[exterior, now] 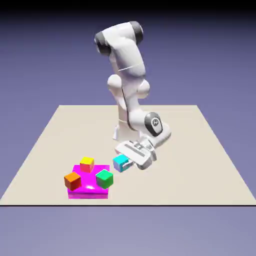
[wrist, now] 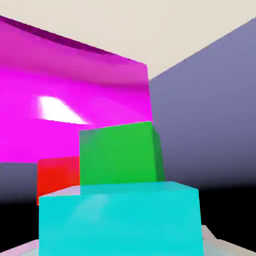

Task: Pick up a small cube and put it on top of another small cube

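End effector [exterior: 129, 162] pinching the cyan cube [exterior: 120, 163], tilted low and pointing toward the exterior view's left. Cyan cube up off the table [exterior: 200, 150], just right of the magenta slab [exterior: 89, 192]. Green cube [exterior: 104, 178] sitting on the slab's right near corner, orange cube [exterior: 73, 180] on its left, yellow-topped cube [exterior: 87, 164] at the far side. Through the hand view, cyan cube [wrist: 120, 220] large, green cube [wrist: 117, 155] right behind it.

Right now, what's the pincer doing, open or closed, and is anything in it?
Pincer: closed on the cyan cube, held off the table, beside the green cube.
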Tool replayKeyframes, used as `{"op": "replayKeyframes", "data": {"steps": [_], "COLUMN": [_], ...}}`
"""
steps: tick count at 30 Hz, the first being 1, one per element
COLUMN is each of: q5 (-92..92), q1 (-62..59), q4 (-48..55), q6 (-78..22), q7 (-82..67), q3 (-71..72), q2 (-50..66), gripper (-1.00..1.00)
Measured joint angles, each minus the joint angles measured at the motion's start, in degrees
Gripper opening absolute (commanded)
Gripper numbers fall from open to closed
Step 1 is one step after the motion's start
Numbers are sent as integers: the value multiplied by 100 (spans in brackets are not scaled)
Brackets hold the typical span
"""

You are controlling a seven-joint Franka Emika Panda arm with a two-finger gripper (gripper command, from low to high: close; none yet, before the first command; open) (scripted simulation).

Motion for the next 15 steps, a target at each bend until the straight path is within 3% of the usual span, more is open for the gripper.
{"op": "replayKeyframes", "data": {"steps": [3, 7, 8, 15], "q5": [-465, -1188, -1337, -449], "q1": [-399, -391, -389, -399], "q4": [-9, 433, 524, -28], "q6": [451, 144, 81, 466], "q7": [-299, -382, -400, -291], "q3": [9, -512, -620, 31], "q2": [-359, 470, 642, -395], "gripper": [-100, -100, 100, 100]}}
